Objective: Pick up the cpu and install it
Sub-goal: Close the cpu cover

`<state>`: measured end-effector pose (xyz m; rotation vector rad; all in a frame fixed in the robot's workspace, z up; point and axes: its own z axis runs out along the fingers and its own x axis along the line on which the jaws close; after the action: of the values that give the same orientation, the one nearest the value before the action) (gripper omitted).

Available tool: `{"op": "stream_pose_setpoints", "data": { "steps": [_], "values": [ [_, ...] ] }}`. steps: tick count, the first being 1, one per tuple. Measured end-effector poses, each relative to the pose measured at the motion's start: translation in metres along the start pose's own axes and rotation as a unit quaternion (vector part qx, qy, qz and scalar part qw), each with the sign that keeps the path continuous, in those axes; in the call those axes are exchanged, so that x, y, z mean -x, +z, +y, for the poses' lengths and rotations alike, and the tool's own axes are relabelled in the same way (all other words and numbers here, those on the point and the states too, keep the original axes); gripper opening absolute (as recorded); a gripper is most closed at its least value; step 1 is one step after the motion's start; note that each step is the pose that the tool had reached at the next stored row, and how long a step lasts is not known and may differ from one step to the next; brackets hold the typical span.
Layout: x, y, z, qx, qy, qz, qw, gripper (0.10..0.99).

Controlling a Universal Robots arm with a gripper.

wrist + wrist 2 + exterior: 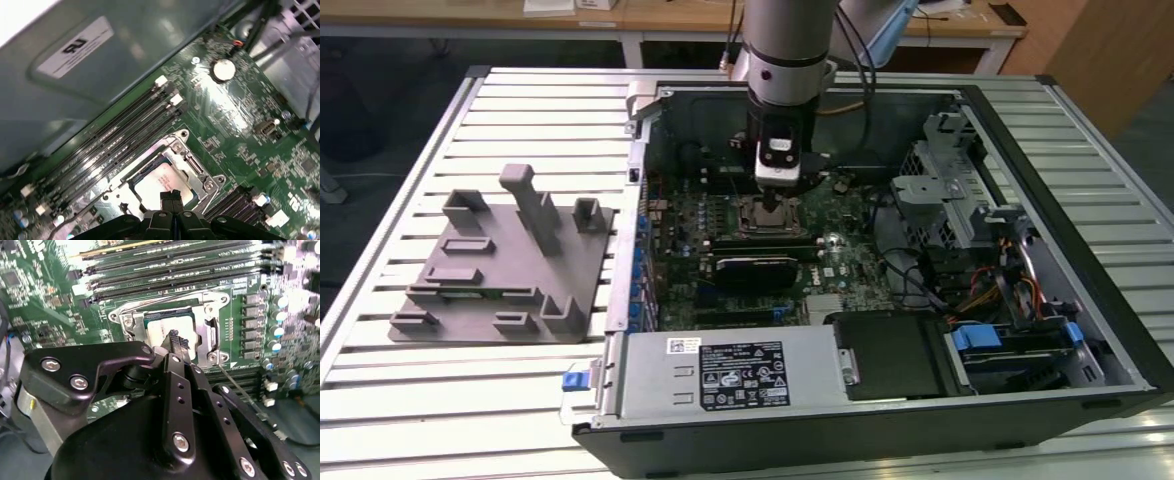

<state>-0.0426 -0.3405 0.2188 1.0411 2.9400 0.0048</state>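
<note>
The cpu [156,186], a flat square chip with a silver top, lies flat inside the open metal socket frame [196,167] on the green motherboard [847,265]. In the second wrist view the cpu [159,329] sits level in the socket. My gripper [774,204] hangs straight down inside the computer case, directly over the socket. Its two black fingertips [166,196] are pressed together with nothing between them, right at the chip's top face. I cannot tell whether the tips touch the chip. The gripper [177,342] hides part of the chip's near edge.
Black memory slots [120,135] run beside the socket. The case wall [115,60] stands close behind them. A silver-grey power supply [747,372], a drive cage [954,200] and loose cables [921,280] crowd the case. A grey fixture plate with upright posts [507,265] stands on the slatted table at the exterior view's left.
</note>
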Motion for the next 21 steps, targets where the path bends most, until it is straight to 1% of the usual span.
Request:
{"op": "stream_pose_setpoints", "data": {
  "steps": [3,6,9,11,13,15,18,21],
  "values": [
    [0.0,0.0002,0.0,0.0006,-0.027,0.0003,0.9996,0.106],
    [0.0,0.0005,0.0,0.0011,-0.054,0.0006,0.9985,0.106],
    [0.0,0.001,-0.0001,0.0017,-0.081,0.0008,0.9967,0.106],
    [0.0,0.0015,-0.0001,0.0021,-0.1,0.001,0.995,0.106],
    [0.0,0.0019,-0.0001,0.0024,-0.118,0.0012,0.993,0.106],
    [0.0,0.0024,0.0,0.0028,-0.136,0.0014,0.9907,0.106],
    [-0.0001,0.0034,-0.0001,0.0033,-0.163,0.0017,0.9866,0.106],
    [-0.0001,0.0045,-0.0001,0.0039,-0.19,0.002,0.9819,0.106]
  ]
}}
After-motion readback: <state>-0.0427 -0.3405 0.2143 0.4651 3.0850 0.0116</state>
